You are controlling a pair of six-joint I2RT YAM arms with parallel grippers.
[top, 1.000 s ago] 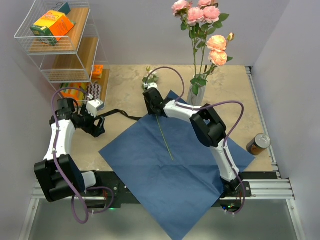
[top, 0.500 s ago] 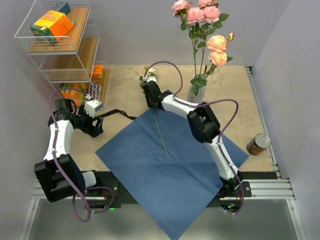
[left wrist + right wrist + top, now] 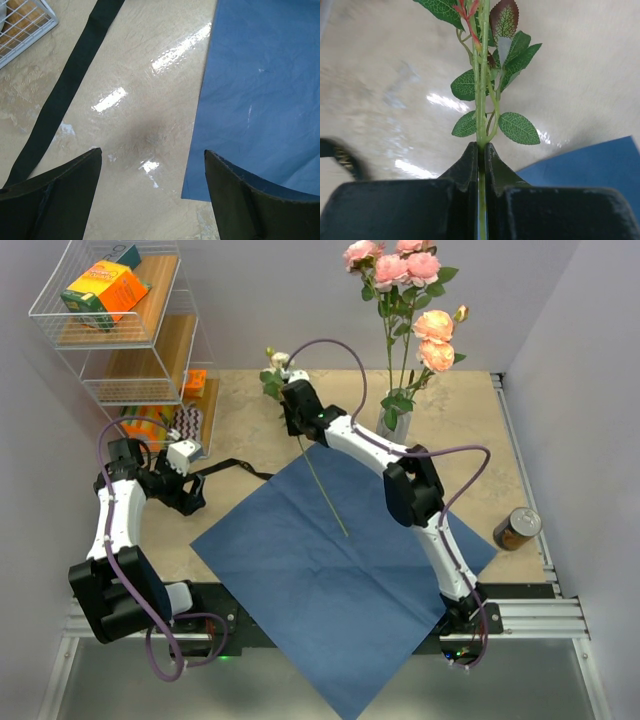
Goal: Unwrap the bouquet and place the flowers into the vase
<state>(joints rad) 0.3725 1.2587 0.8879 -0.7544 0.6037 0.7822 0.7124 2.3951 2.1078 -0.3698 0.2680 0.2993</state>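
Observation:
The blue wrapping paper (image 3: 340, 570) lies unfolded and flat on the table. One loose flower (image 3: 322, 485), cream-headed with a long green stem, slants up off the paper. My right gripper (image 3: 297, 408) is shut on that stem near its leaves; in the right wrist view the stem (image 3: 481, 100) runs up between the closed fingers of the right gripper (image 3: 481, 146). The white vase (image 3: 392, 430) stands at the back and holds several pink and peach roses (image 3: 405, 270). My left gripper (image 3: 152, 152) hangs open over bare table, beside the paper's left corner (image 3: 260, 90) and the black ribbon (image 3: 70, 95).
A wire shelf (image 3: 120, 330) with an orange box (image 3: 105, 285) stands at the back left. A brown can (image 3: 517, 528) sits by the right edge. The black ribbon (image 3: 235, 468) trails across the table left of the paper.
My right gripper has shut on the flower's stem and carried it up and toward the back left, raising the head off the table. The left arm has not moved.

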